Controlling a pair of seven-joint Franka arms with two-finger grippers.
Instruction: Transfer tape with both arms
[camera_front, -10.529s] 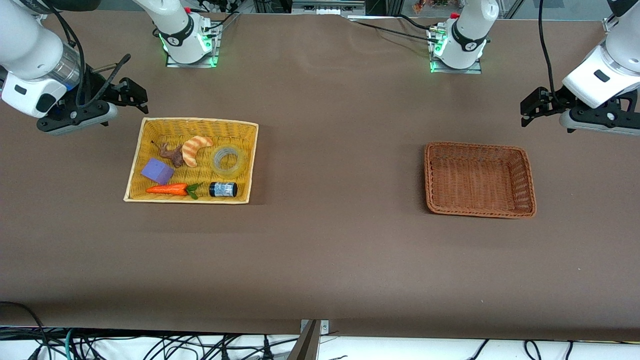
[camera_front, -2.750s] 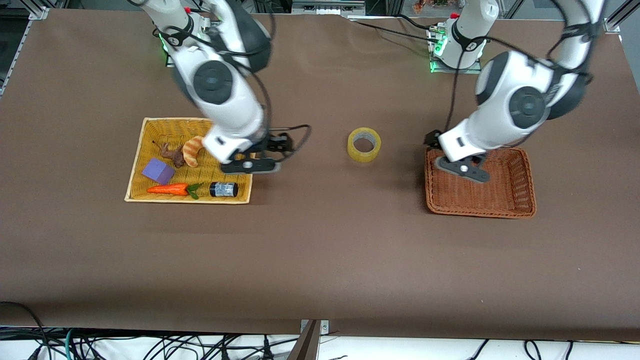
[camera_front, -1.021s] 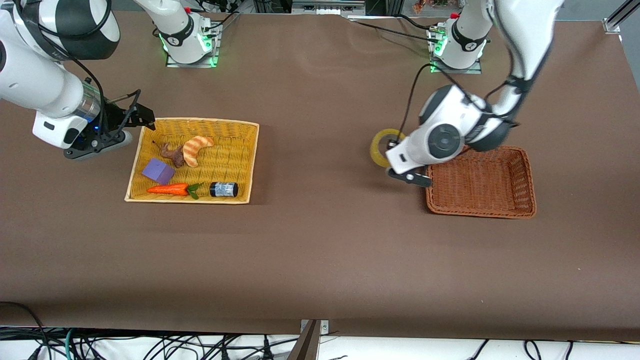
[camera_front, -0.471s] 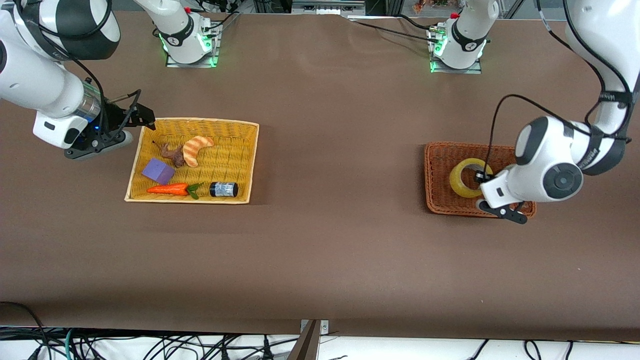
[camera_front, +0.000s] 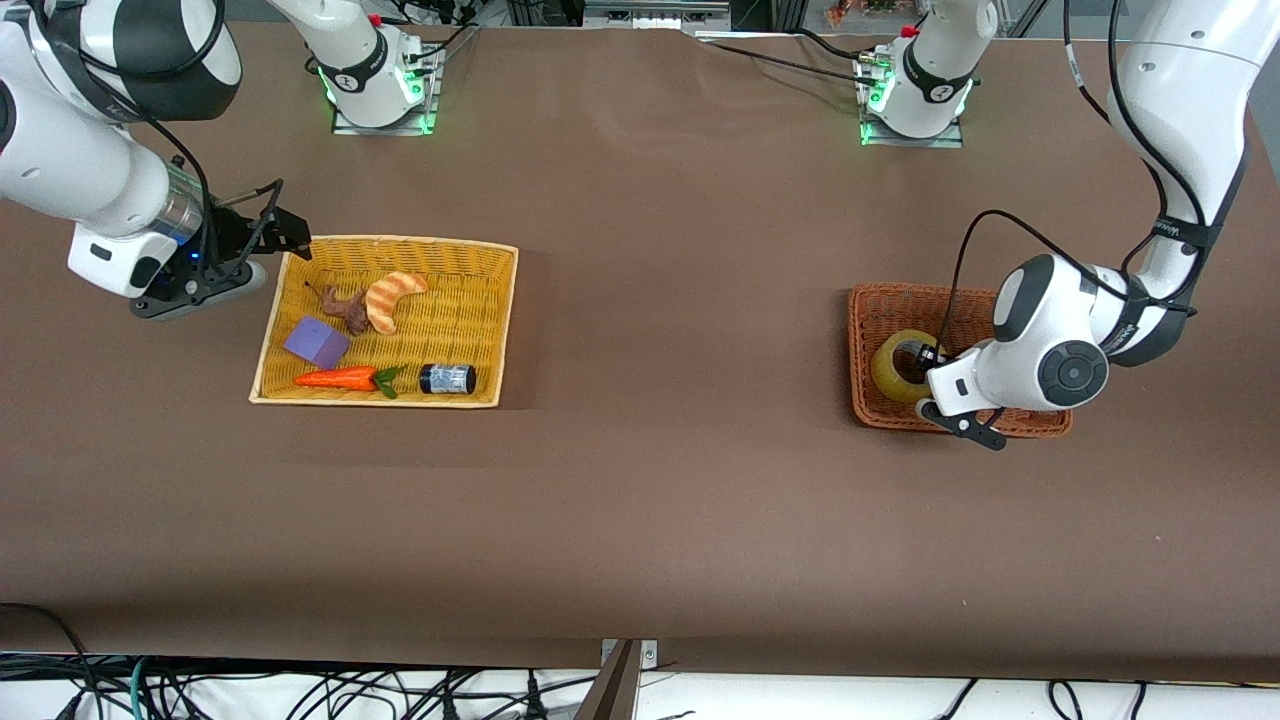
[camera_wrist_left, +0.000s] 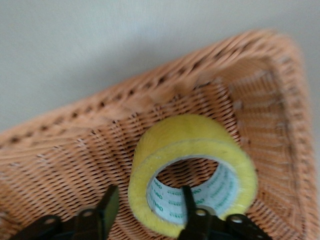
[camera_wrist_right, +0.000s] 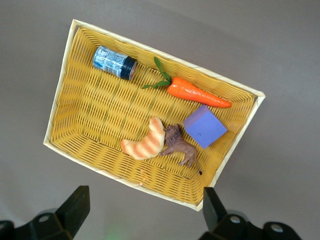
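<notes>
The tape (camera_front: 897, 366) is in the brown basket (camera_front: 1040, 318), at the corner nearest the front cam & toward the right arm's end of the table, tilted up on its edge w/ the hole facing up-ish. The left gripper (camera_front: 935, 372) sits at roughly 3 o'clock of the roll in the front view. Left wrist cam shows the tape's wall between the fingers: one finger (camera_wrist_left: 191, 210) inside the hole, the other (camera_wrist_left: 107, 210) outside the ring, and the left gripper (camera_wrist_left: 149, 210) is opening to let go of it. Roll looks to be low against the wicker, can't tell if it's actually resting on it.

The right gripper (camera_front: 270, 228) hangs by the yellow basket (camera_front: 505, 300), around its 10 o'clock corner, arm just waiting. Fingers spread wide in the right wrist cam (camera_wrist_right: 142, 210), nothing between them.

In the yellow basket: croissant (camera_front: 390, 298), small brown animal toy (camera_front: 345, 308), purple block (camera_front: 314, 342), carrot (camera_front: 340, 378), dark jar w/ blue label (camera_front: 446, 378) at about 5 o'clock of the croissant.
</notes>
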